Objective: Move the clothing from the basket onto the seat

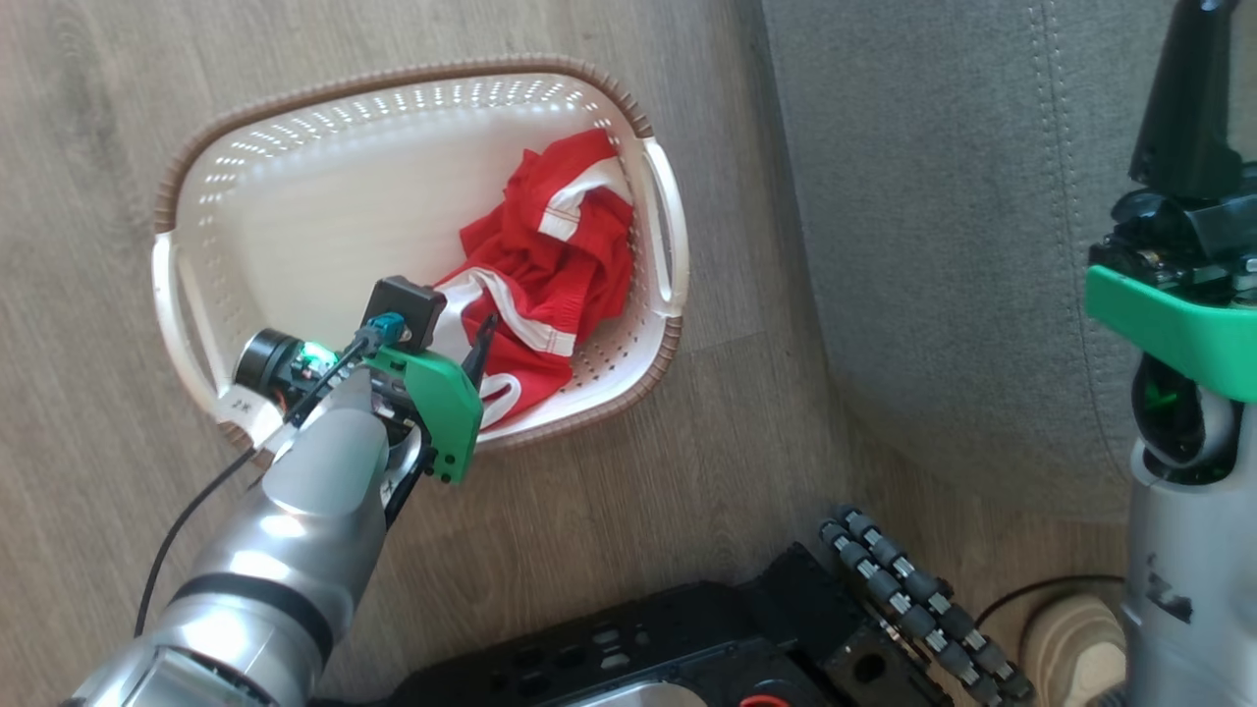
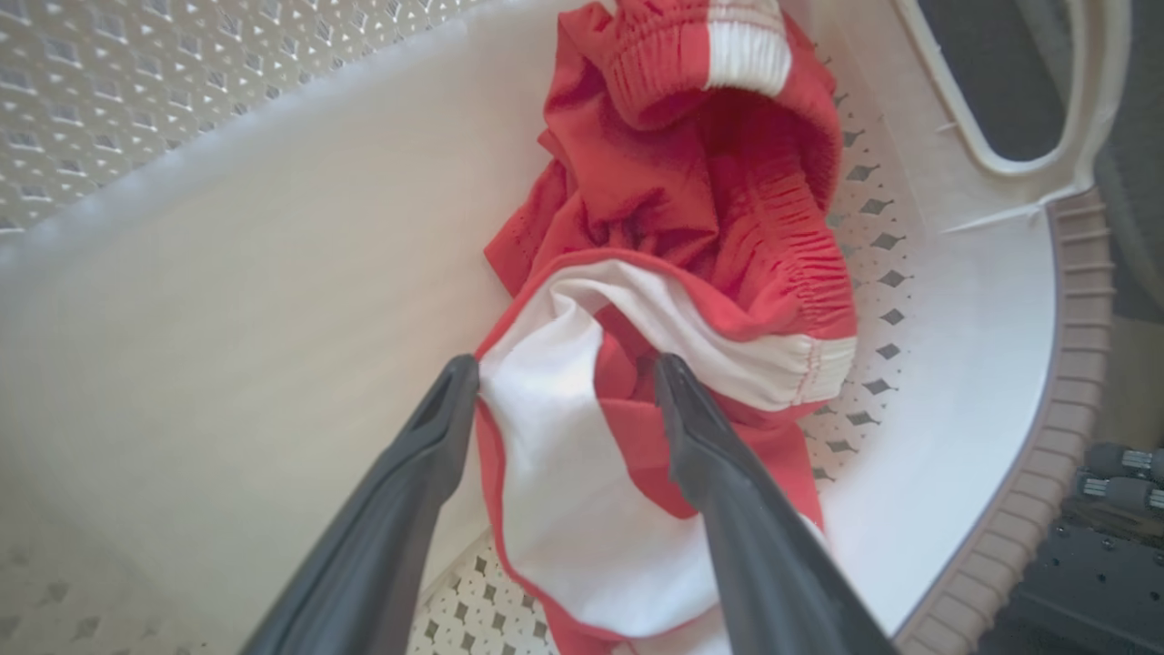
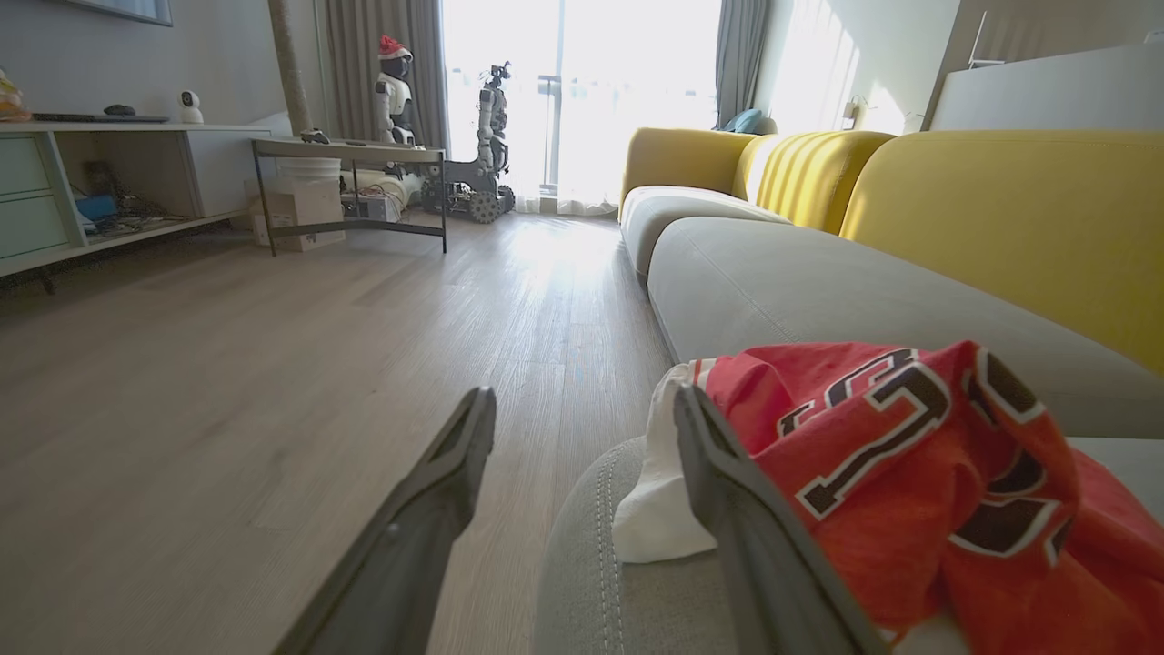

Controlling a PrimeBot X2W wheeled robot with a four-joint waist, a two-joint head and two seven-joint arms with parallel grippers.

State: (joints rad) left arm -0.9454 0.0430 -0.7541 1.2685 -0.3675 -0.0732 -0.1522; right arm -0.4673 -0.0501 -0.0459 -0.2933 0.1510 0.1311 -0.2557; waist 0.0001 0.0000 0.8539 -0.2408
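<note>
Clothing [image 1: 545, 275], red with white trim: two pieces, in two places.

Bearing for the coming move:
- Basket [image 1: 412, 74]: cream, perforated, brown rim. It stands on the floor [image 1: 609, 491] at 9 o'clock of the seat [image 1: 933, 245] in the head view.
- Shorts [image 2: 691, 209]: the one piece in the basket, heaped against its 3 o'clock wall. The long axis runs from 1 o'clock to 7 o'clock in the head view, with the elastic waistband at the far end and a white panel at the near end.
- Left fingers [image 2: 427, 473]: enter from 7 o'clock, roughly along that axis. They are spread fairly wide with the white panel between the tips. Whether they press the cloth cannot be told. Judged the nearer arm, placed to close and lift.
- Right fingers [image 3: 427, 509]: well apart from the basket, over the seat's rounded edge. They are spread, with nothing between them.

Surface and room:
- Room: pale wood-look floor, bright curtained window at 12 o'clock in the right wrist view.
- Seat: grey fabric, double-stitched seam, yellow backrests behind.
- Jersey [image 3: 909, 455]: crumpled on the seat at 4 o'clock of the right fingers, black-and-white numerals upward.
</note>
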